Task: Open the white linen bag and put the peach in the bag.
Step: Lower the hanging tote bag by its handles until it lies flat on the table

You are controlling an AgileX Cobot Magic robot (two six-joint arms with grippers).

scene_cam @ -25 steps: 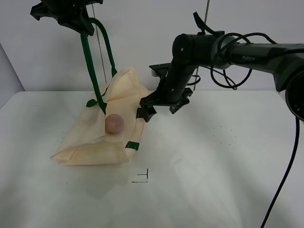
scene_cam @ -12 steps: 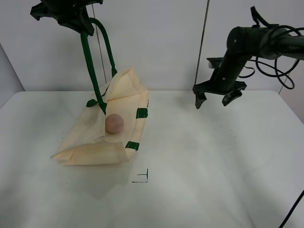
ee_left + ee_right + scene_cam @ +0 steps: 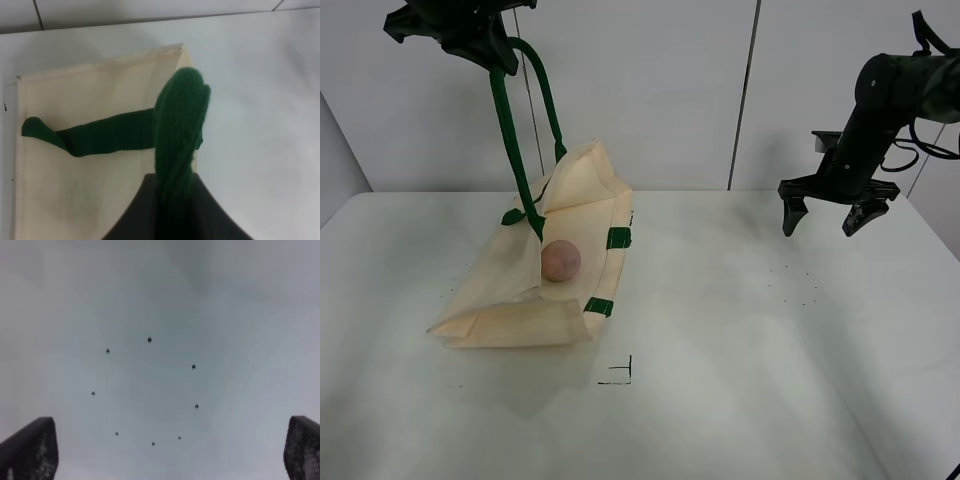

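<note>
The white linen bag (image 3: 520, 290) lies on the table at the left, its mouth lifted open. The peach (image 3: 560, 260) sits inside the open mouth on the lower fabric. My left gripper (image 3: 485, 45) is high above the bag, shut on a dark green strap handle (image 3: 510, 140) and holding it up. The left wrist view shows the strap (image 3: 175, 135) pinched between the jaws, with the bag (image 3: 90, 180) below. My right gripper (image 3: 832, 218) is open and empty, far right above the table. Its fingertips (image 3: 30, 447) show wide apart in the right wrist view.
A white table (image 3: 740, 380) carries a small black corner mark (image 3: 620, 375) in front of the bag. A ring of small black dots (image 3: 792, 285) lies on the table at the right, under the right gripper; it shows in the right wrist view (image 3: 150, 390).
My right arm has pulled away from the bag's mouth to the far right, empty. The peach stays in the bag. The left gripper has not moved.
</note>
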